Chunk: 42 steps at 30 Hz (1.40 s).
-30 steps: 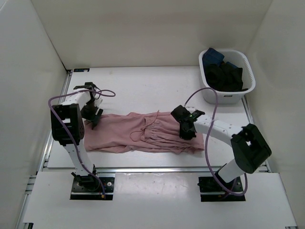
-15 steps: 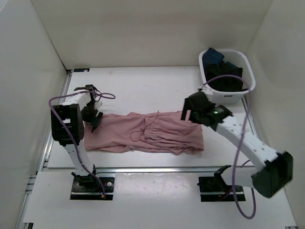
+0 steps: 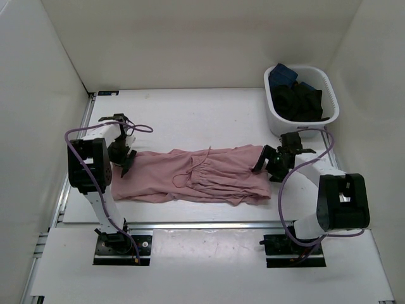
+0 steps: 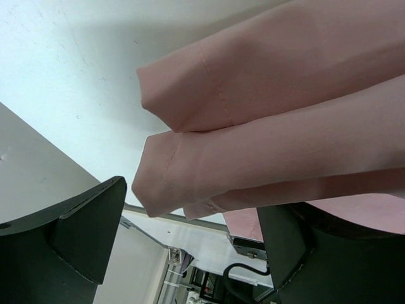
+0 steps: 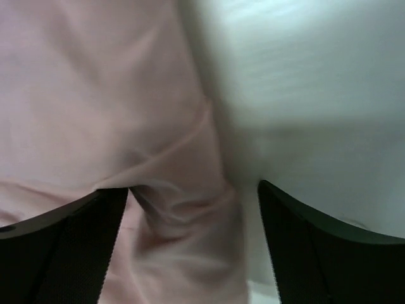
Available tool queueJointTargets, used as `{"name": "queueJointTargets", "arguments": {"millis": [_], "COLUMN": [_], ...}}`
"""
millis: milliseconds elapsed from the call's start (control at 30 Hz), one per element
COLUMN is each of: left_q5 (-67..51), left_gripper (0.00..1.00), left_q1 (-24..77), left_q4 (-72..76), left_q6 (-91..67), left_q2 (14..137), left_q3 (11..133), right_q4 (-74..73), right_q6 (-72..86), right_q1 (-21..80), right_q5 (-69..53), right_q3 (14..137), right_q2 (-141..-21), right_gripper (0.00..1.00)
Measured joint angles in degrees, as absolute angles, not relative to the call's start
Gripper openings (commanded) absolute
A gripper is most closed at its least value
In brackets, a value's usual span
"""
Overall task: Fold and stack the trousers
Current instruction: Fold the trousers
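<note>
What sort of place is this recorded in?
Probably a lab robot cell, not a home: plain white walls box in a white table, with pink trousers spread out and a laundry basket of dark garments.

Black left tool (image 3: 124, 163), right tool (image 3: 262, 166); white links, purple cables (image 3: 279, 196).

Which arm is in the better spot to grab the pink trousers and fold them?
Probably the right. The open left gripper has the leg ends of the trousers lying between its fingers. The right gripper, open too, is already closing on the other end's edge, though its view is blurred.
</note>
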<state>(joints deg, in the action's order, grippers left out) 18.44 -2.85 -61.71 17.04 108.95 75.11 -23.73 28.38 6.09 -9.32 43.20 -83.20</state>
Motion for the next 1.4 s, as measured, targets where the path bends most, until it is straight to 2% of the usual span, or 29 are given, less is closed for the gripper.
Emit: {"name": "queueJointTargets", "arguments": {"millis": [133,167,233,267,400,500,600,733,800,900,1133,1267,1400], "left_q5": [18.68,18.68,18.7,18.72,18.68,18.33,18.52,18.57,17.12,12.71,2.52,0.23,-0.71], "left_gripper": [0.94,0.94,0.94,0.94,0.94,0.94,0.94,0.95,0.96,0.97,0.97,0.97,0.97], "left_q1": [-2.85,-2.85,-2.85,-2.85,-2.85,-2.81,-2.07,2.48,6.22,11.81,21.34,22.39,22.26], "left_q4": [-61.43,-61.47,-61.49,-61.41,-61.71,-63.02,-62.7,-62.26,-62.19,-61.84,-63.4,-64.97,-66.54], "left_q6": [17.04,17.04,17.04,17.04,17.04,16.88,15.75,14.52,14.26,13.98,14.7,14.52,14.5], "left_q2": [108.84,108.84,108.84,108.84,108.84,108.84,108.4,108.33,108.71,110.13,114.69,116.4,117.69], "left_q3": [73.93,73.69,73.45,73.45,73.69,75.55,76.47,74.3,73.1,72.86,76.25,78.94,80.6], "right_q4": [-15.59,-14.31,-12.69,-12.56,-17.69,-30.13,-44.25,-56.23,-60.23,-66.15,-71.96,-73.14,-73.12], "right_q6": [29.34,29.54,29.61,29.71,28.14,24.21,20.18,17.45,17.58,19.07,26.5,30.22,32.32], "right_q1": [5.58,5.13,3.84,2.92,-3.53,-9.8,-13.43,-11.51,-7.05,6.57,34.44,42.52,46.59], "right_q5": [-18.22,-20.21,-23.24,-24.56,-27.27,-22.48,-12.95,-0.99,4.56,11.07,17.41,17.43,14.72], "right_q3": [39.77,39.16,38.17,37.76,37.85,42.26,54.28,75.64,84.47,94.85,105.25,105.21,105.95], "right_q2": [-84.07,-84.71,-86.28,-87.13,-86.52,-82.46,-79.13,-78.61,-79.05,-82.37,-102.65,-109.25,-109.86], "right_gripper": [0.55,0.3,0.05,0.0,0.0,0.0,0.0,0.0,0.0,0.0,0.0,0.0,0.0]}}
